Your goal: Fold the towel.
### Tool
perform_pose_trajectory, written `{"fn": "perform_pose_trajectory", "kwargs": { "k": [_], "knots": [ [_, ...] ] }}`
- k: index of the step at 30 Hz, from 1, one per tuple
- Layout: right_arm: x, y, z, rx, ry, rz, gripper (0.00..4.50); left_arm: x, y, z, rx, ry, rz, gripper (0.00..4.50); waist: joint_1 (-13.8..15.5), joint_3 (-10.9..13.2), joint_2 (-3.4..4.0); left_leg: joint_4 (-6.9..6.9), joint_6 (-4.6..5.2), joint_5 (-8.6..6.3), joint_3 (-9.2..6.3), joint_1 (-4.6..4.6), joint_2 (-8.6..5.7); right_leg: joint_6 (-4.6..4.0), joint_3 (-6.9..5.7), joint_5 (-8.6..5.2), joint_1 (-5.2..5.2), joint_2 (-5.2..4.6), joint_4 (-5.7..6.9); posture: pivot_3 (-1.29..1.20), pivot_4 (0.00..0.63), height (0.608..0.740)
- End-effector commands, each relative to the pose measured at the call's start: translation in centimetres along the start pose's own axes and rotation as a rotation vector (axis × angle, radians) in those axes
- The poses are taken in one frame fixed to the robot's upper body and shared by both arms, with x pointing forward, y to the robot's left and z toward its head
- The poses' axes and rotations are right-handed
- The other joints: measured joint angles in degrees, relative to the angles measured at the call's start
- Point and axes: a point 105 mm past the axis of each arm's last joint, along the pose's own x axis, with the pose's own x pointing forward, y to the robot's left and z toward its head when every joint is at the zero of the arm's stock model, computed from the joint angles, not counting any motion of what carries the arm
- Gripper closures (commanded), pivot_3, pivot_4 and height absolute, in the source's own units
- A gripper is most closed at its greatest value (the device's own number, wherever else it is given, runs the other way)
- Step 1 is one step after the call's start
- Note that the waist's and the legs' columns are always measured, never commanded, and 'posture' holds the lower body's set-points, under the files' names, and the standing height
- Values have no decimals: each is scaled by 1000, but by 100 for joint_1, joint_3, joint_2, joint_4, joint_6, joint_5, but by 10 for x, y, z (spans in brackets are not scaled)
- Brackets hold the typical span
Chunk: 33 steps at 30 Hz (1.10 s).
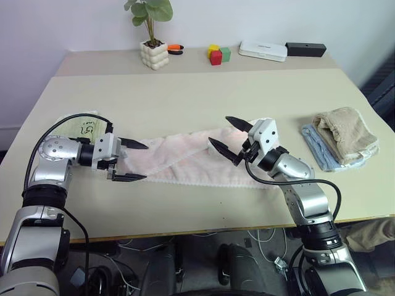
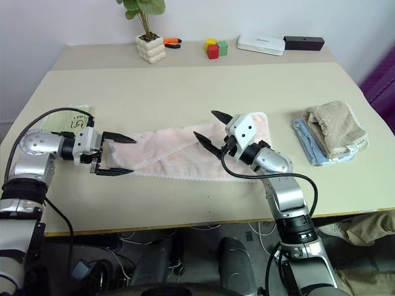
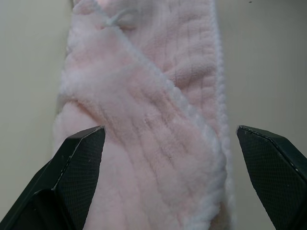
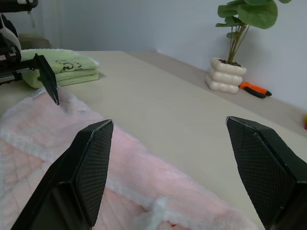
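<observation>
Nearest the camera, the left gripper [image 1: 131, 161] reaches in from the left edge of the frame, pointing rightward at the near-left end of the towel [image 1: 191, 161], its two black fingers spread wide with nothing between them. The right gripper [image 1: 229, 140] comes up from the lower right, angled toward the upper left and lifted above the towel's right part; its fingers also stand wide apart and hold nothing.

The pale pink towel lies as a long folded band across the middle of the table [image 1: 197, 102], its white scalloped trim running along the near edge.

Left of it, behind the left arm, a light-green cloth [image 1: 83, 126] carries a dark print too small to read. At right, a beige-tan towel [image 1: 344, 134] rests on a folded blue cloth [image 1: 316, 148].

Along the far edge stand a potted plant [image 1: 152, 37], an orange-handled tool [image 1: 176, 49], coloured blocks [image 1: 218, 54], a white box [image 1: 263, 50] and a black box [image 1: 305, 49].
</observation>
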Motion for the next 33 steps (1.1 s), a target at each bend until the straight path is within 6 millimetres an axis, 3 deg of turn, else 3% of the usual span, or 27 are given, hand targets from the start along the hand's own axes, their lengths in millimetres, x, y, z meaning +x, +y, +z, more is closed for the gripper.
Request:
{"fn": "perform_pose_trajectory", "kwargs": {
  "k": [1,11,14,20,27,30,32,33],
  "knots": [
    [1,-1,14,-34,-56,-12,693,1,5,3,71,28,-16,0,2,0,0,0,0,0,0,0,0,0,0,0,0,0,0,0,150,740],
    [0,-2,16,-37,-56,-23,693,11,3,-11,103,72,-24,0,6,0,0,1,10,-5,0,0,0,0,0,0,0,0,0,0,150,740],
    [0,-1,15,-37,-53,-24,657,12,5,-12,69,67,-22,1270,-4,0,0,0,12,-7,-1,0,0,0,0,0,0,0,1,0,150,740],
    [-1,-5,16,-42,-50,-39,657,13,1,-19,55,89,-34,4460,-1,0,0,0,11,-6,-1,0,0,0,0,0,-1,0,2,0,150,740],
    [-2,-11,14,-56,-39,-67,657,9,10,-9,37,43,-4,4493,-3,0,0,0,13,-7,-1,0,0,0,0,0,0,0,2,0,150,740],
    [-3,-50,14,-145,-6,-248,657,-3,20,-1,30,6,51,4493,-8,0,0,1,12,-6,-1,0,0,0,0,0,0,0,3,0,150,740],
    [-6,-65,9,-195,41,-295,657,-6,23,3,34,-15,73,4493,-8,0,0,4,11,-5,1,0,0,0,1,1,-1,0,3,0,150,740],
    [-8,-75,-4,-349,157,-297,657,-8,23,4,30,-34,95,4493,-7,0,1,4,10,-4,0,0,0,0,0,0,-1,0,3,0,150,740]
  ]
}}
